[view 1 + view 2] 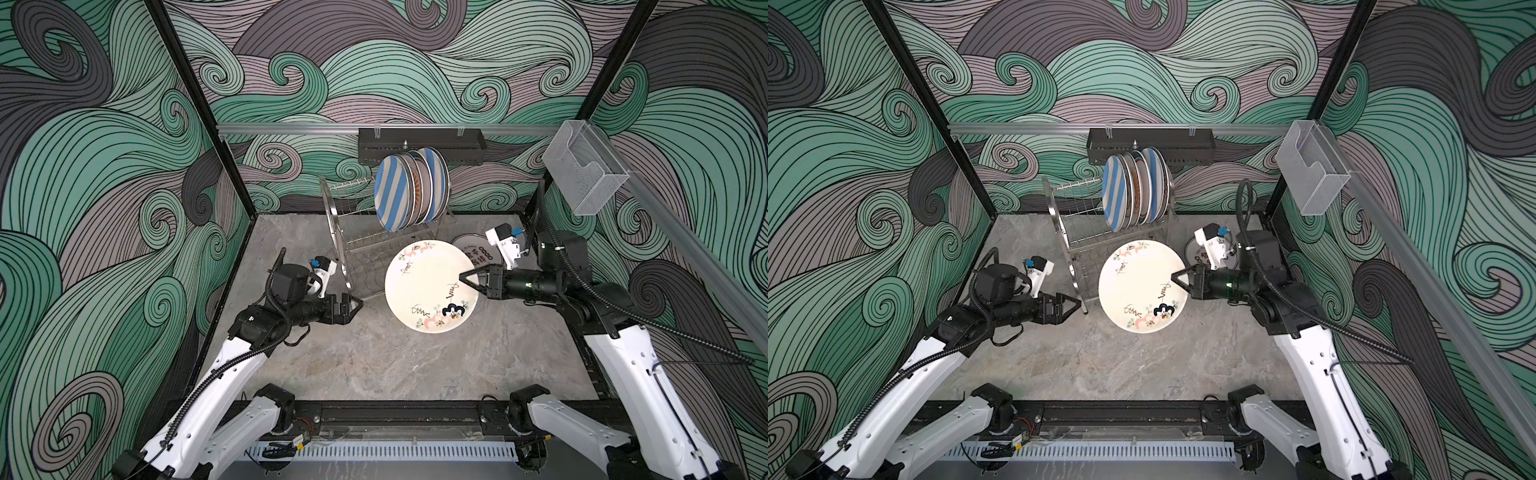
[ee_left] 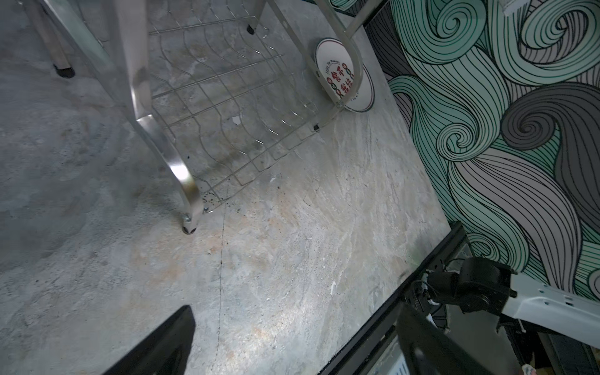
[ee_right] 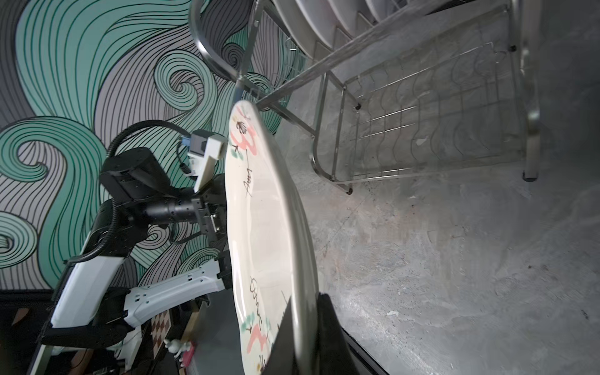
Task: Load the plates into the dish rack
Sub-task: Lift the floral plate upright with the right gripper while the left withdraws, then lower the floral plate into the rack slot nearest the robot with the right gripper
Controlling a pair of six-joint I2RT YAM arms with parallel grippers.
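Right claw [image 1: 463, 277]: clamped on the rim of the cream plate [image 1: 424, 286].
Cream plate: held clear of the table [image 1: 374, 365], in front of the rack [image 1: 361, 245], far edge close to the frame.
Left claw [image 1: 353, 307]: spread wide, empty, near the rack's front leg.
Racked plates [image 1: 409, 187]: upright, packed on the upper tier.
Red-lettered plate [image 1: 473, 253]: flat on the table beside the rack.
Risk, slip: thin rim pinch, heavy overhang; likely sag or twist when tipped upright.
Risk, clash: far edge catching the frame or racked plates, shoving the rack.
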